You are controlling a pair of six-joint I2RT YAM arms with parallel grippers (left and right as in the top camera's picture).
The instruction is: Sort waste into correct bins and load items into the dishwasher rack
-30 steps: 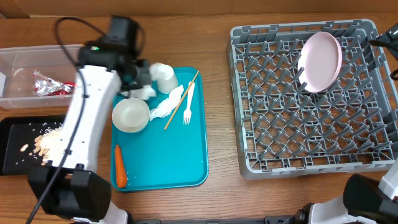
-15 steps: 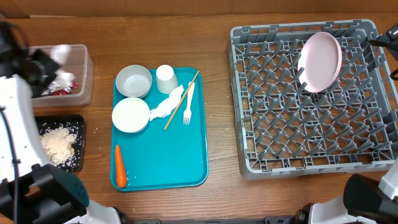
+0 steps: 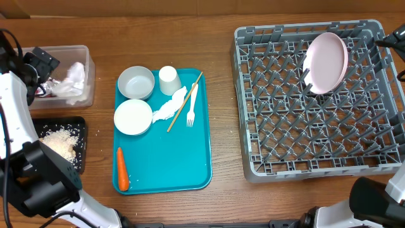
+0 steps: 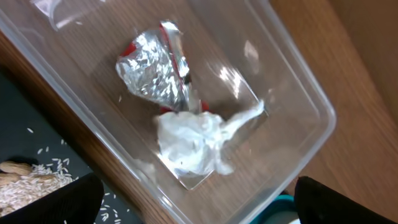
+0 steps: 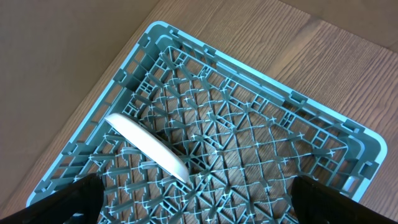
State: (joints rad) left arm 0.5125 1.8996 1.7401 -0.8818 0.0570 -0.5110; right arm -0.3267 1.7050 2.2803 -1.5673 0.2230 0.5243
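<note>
White napkin [image 4: 196, 144] in tub [image 4: 298, 93]; left hand [image 4: 199, 200] wide open, empty.

Seemingly blurred crumpled white napkin [image 4: 193, 146] in edge-cropped clear tub [image 4: 295, 87].

A robotics laboratory bench is indicated. A wooden table [image 3: 221, 126] is backed by cardboard [image 3: 190, 5] at the far edge. A dishwasher rack [image 3: 304, 170], teal tray [image 3: 171, 158], clear tub [image 3: 86, 76] and black tray [image 3: 80, 136] are staged on it, with a robot arm [image 3: 12, 120] seen at the left.
</note>
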